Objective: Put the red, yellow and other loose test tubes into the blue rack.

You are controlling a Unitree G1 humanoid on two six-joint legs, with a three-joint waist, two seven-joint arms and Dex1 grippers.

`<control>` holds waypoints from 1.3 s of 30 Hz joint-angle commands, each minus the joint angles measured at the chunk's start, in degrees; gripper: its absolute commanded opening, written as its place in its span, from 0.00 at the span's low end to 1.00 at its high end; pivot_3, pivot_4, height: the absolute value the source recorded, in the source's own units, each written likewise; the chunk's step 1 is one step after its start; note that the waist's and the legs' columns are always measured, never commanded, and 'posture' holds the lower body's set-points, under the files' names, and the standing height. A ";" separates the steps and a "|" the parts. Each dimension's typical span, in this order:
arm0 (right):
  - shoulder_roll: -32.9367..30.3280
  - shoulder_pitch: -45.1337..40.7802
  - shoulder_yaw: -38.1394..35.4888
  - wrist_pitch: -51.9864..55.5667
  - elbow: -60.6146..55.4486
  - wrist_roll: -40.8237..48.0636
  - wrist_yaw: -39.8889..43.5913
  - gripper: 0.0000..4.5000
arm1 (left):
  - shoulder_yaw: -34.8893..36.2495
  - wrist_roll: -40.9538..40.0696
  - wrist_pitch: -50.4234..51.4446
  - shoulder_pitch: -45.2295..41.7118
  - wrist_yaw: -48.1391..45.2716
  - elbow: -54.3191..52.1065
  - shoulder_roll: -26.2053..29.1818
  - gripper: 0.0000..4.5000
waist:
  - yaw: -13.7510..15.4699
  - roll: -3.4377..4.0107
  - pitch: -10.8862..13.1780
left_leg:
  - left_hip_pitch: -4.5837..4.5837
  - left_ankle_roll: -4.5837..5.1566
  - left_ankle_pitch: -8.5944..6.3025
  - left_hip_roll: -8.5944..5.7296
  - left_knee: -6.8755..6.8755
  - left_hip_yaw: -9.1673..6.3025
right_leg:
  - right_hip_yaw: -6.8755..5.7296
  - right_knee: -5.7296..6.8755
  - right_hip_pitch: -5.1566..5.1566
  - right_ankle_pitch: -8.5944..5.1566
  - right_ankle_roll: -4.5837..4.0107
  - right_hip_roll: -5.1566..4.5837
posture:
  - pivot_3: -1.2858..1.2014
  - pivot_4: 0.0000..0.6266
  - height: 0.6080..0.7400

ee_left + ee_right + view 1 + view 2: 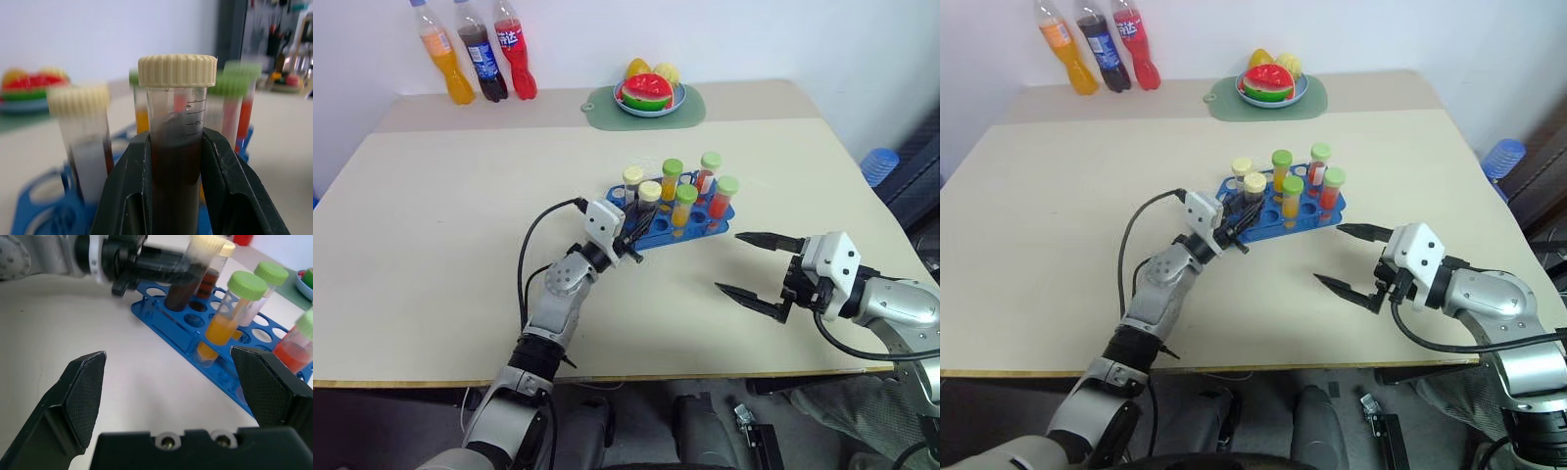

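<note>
The left gripper [628,238] was at the near-left end of the blue rack [700,217], fingers clamped on the dark brown tube [177,147]. That tube stood upright, pale-yellow cap on top, its long axis lined up with the rack's holes; its foot seemed already down in one. So the coming move was likely just a let-go. Further right in the rack stood the yellow tube [683,207] and the orange-red tube [723,197]. The right gripper [756,265] hung near the rack's right end, fingers wide apart, empty.
</note>
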 commanded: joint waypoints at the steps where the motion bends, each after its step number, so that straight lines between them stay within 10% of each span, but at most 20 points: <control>1: 0.35 0.39 -1.35 0.03 -2.90 0.92 -0.97 1.00 | 0.52 0.70 -1.59 -1.27 -1.23 1.17 -0.48 0.17 | 0.12 0.00 0.00 | -0.01 0.00 0.00 -0.01 0.02 0.00 | 0.00 0.00 0.00 0.00 0.00 0.00 | 0.52 0.24 1.00; 8: 0.16 4.33 -4.40 1.00 -4.82 2.39 -2.02 1.00 | 2.25 -2.39 -0.38 -2.40 -5.18 3.12 -0.88 0.17 | 0.33 0.00 0.00 | -0.01 0.01 -0.01 -0.01 0.05 -0.02 | 0.00 0.00 0.02 0.02 0.03 -0.01 | 0.52 0.24 1.00; 16: 0.92 6.77 -5.60 0.75 -5.66 2.35 -3.32 1.00 | 4.27 -4.80 3.24 -1.78 -7.78 -1.44 -0.31 0.99 | -0.10 -0.01 0.00 | -0.01 0.03 -0.02 0.00 0.05 -0.03 | 0.00 0.02 0.01 0.02 0.04 0.01 | 0.52 0.24 1.00; 39: 6.38 14.67 -9.83 -1.80 -1.98 2.41 -6.72 1.00 | 22.53 -18.08 19.32 27.84 -20.69 -27.58 28.95 0.99 | -0.13 0.03 -0.02 | 0.27 0.37 -0.23 0.15 -0.17 0.00 | 0.26 0.02 0.06 0.01 -0.01 0.14 | 0.52 0.24 1.00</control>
